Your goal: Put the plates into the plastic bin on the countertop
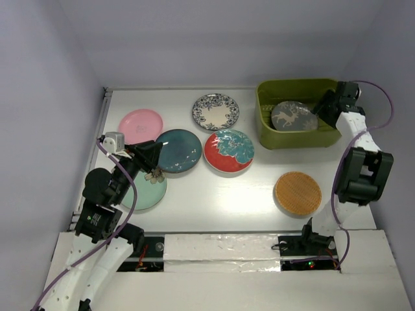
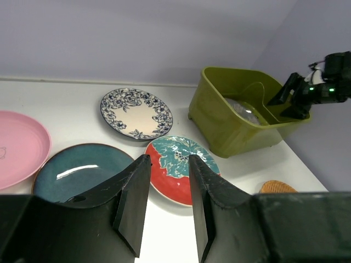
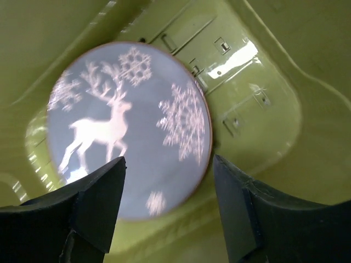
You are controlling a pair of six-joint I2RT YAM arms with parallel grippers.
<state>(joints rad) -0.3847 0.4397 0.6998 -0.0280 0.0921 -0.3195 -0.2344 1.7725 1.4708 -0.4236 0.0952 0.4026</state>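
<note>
The grey round plate with a white deer and snowflakes (image 3: 129,129) lay inside the olive-green plastic bin (image 1: 295,83) at the upper right of the top view. The right gripper (image 3: 167,161) hung above it, fingers spread wide and clasping nothing. At lower left, the left gripper (image 2: 168,161) showed a narrow gap with nothing in it, near the dark teal plate (image 1: 180,150). Bare white countertop (image 1: 214,194) lay between the red flowered plate (image 1: 228,150) and the orange-brown plate (image 1: 297,193).

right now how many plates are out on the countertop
6: pink plate far left, patterned plate behind, teal plate and red plate central, mint plate partly under left arm, orange plate near right.
</note>
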